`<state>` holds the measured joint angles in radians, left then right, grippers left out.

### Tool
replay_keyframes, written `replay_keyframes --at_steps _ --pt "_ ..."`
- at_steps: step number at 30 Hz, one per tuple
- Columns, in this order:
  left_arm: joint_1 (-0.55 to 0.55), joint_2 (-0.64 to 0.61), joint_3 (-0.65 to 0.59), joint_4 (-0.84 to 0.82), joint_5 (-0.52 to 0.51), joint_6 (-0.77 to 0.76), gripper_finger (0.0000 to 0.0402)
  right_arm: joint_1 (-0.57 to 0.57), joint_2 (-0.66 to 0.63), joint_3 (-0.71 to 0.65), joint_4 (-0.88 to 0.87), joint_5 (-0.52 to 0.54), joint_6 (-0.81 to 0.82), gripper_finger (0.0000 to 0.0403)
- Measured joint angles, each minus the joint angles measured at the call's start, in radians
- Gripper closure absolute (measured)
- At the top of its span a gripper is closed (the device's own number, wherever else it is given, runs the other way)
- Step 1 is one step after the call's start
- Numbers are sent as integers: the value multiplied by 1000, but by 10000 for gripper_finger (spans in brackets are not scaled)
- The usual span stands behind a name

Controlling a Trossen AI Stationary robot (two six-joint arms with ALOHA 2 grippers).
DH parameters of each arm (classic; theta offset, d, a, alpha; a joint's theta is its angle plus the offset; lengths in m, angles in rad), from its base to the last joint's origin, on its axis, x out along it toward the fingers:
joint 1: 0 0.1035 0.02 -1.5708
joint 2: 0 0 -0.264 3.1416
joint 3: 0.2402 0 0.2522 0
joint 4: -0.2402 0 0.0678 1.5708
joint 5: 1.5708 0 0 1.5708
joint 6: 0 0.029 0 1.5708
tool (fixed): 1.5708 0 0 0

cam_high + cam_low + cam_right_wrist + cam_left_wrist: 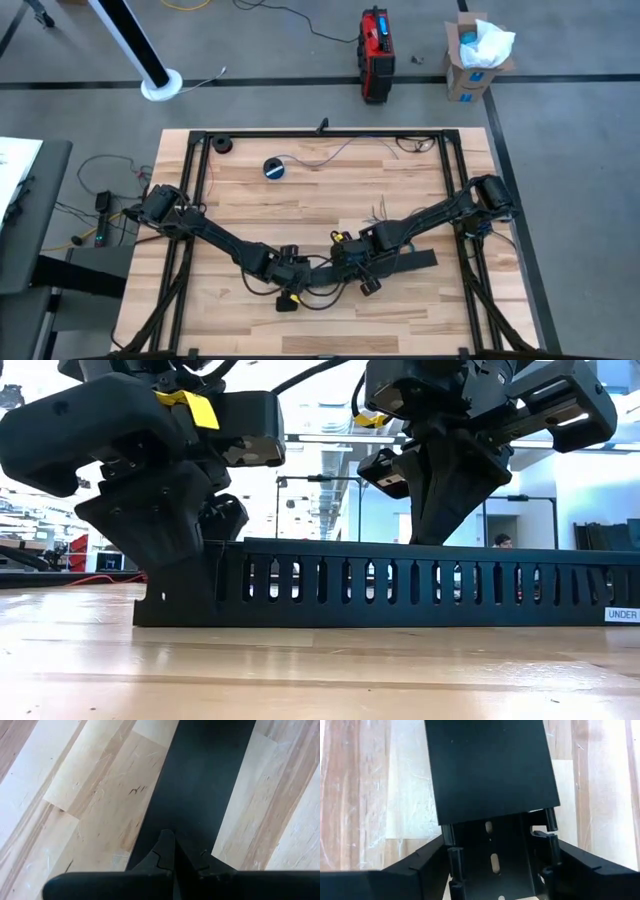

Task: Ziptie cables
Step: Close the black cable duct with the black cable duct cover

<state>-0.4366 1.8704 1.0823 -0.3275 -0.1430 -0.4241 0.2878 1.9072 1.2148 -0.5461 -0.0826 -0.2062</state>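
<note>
High view: both arms meeting over black slotted strip (400, 262) at table's near middle; cables (325, 155) far off by tape roll (275, 168).
Low view: strip's slots.
Left wrist: left gripper (497, 857) spread, straddling strip end.
Right wrist: right gripper (175, 862) pinched together on strip.

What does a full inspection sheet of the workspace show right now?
Surface: wooden table, black frame around it.
Job's things: cables loose near the far edge, untouched; zipties just behind the right gripper.
Clutter: slotted duct lying near the front; tape roll.
Grippers: left gripper at the duct's end; right gripper shut, tips on the duct's top.
Cables: floor leads beside the table's left side.
Surroundings: red toolbox and cardboard box on the floor.
</note>
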Motion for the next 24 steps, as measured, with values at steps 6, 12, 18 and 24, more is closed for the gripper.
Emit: replay_keyframes --at_steps 6,12,18,24 --pt "0 -1 -2 1 -27 -5 156 0 0 0 -1 0 8 403" --pt "2 -1 -3 3 -63 3 157 -1 0 0 0 -1 16 403" --pt "17 0 -4 2 -80 20 158 -2 6 24 8 -18 -7 403" --pt "24 1 -4 5 -95 24 158 -23 11 33 58 -25 -28 403"
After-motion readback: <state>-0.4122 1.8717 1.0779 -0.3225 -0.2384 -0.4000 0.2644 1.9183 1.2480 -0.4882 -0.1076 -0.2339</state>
